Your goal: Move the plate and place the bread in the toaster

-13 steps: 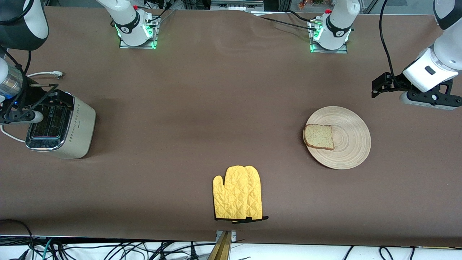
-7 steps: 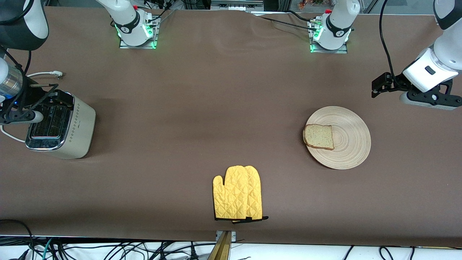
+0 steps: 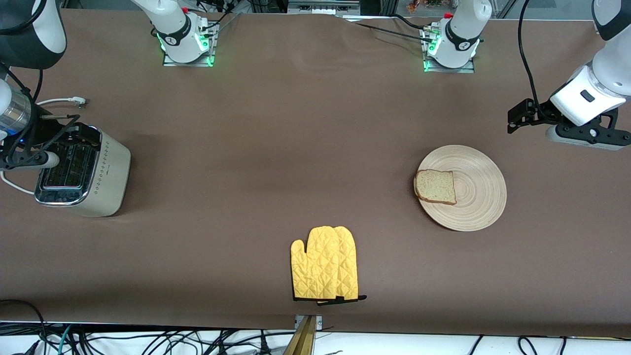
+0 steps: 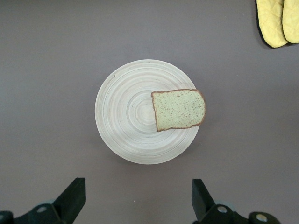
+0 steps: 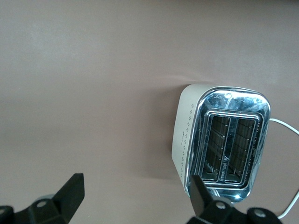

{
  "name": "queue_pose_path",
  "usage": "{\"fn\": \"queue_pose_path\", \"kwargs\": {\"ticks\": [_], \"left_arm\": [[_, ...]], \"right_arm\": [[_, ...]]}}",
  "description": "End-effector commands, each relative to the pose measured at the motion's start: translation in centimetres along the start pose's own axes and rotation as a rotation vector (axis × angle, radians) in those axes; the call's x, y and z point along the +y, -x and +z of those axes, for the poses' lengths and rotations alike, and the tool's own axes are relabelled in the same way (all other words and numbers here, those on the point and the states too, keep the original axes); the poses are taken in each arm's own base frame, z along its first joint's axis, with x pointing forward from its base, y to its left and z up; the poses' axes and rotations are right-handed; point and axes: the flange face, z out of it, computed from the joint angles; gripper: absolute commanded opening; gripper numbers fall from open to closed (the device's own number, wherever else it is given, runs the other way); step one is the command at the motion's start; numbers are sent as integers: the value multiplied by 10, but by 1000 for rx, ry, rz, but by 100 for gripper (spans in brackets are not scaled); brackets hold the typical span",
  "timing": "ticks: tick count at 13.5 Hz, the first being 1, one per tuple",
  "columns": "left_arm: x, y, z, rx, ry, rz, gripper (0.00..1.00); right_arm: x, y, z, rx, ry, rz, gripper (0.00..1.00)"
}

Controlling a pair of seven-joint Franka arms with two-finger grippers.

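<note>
Nothing has shifted since a moment ago: both arms hang just where they were and every object on the tabletop lies as before.

Up in the air at the left arm's end of the tabletop, the left tool (image 3: 517, 117) hovers with its two black fingers (image 4: 72, 198) spread wide and nothing between them. Its wrist camera looks straight down on the round, flat, light wooden plate (image 4: 126, 116) with ring grain, so the plate serves as the landmark. On the plate, overlapping the rim on the side toward the right arm's end, lies the squarish slice of pale speckled bread (image 3: 435, 186) with its brown crust. The left tool is over bare brown tabletop (image 3: 296, 148) just beside the plate, toward the arm bases.

A quilted yellow oven mitt (image 3: 325, 263) lies flat, nearer to the front camera than the plate and well apart from it, toward the right arm's end.

Well apart from the plate, at the right arm's end, stands the cream-beige two-slot toaster (image 3: 86, 175) with rounded corners and a shiny chrome top, its white cord (image 3: 59, 101) trailing off. The right tool (image 3: 59, 133) hangs over the toaster, fingers (image 5: 70, 191) wide apart and empty; both slots show empty.
</note>
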Motion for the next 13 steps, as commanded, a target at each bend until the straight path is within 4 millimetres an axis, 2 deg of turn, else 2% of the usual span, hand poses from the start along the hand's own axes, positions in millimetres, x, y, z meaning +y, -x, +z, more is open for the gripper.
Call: {"fn": "queue_pose_path", "kwargs": {"ticks": [1,4,8,9,10,12,13], "left_arm": [[0,4,-2,-34,28,-8,100],[-4,3,10,-64,29,-16,100],[-32,-16,41,-106,63,-49,100],[-48,-29,51,-112,89,-78,100],[-73,-42,59,-110,113,-118,100],[-126,-61,97,-126,252,-190,100],[-152,-62,116,-122,352,-221,100]], "right_arm": [[2,-2,-2,4,-10,15,100],[3,-2,-2,4,-10,17,100],[5,-1,-2,3,-10,18,100],[5,-2,-1,2,-10,18,100],[6,-2,-1,2,-10,21,100],[6,-2,-1,2,-10,21,100],[6,-2,-3,5,-10,21,100]]}}
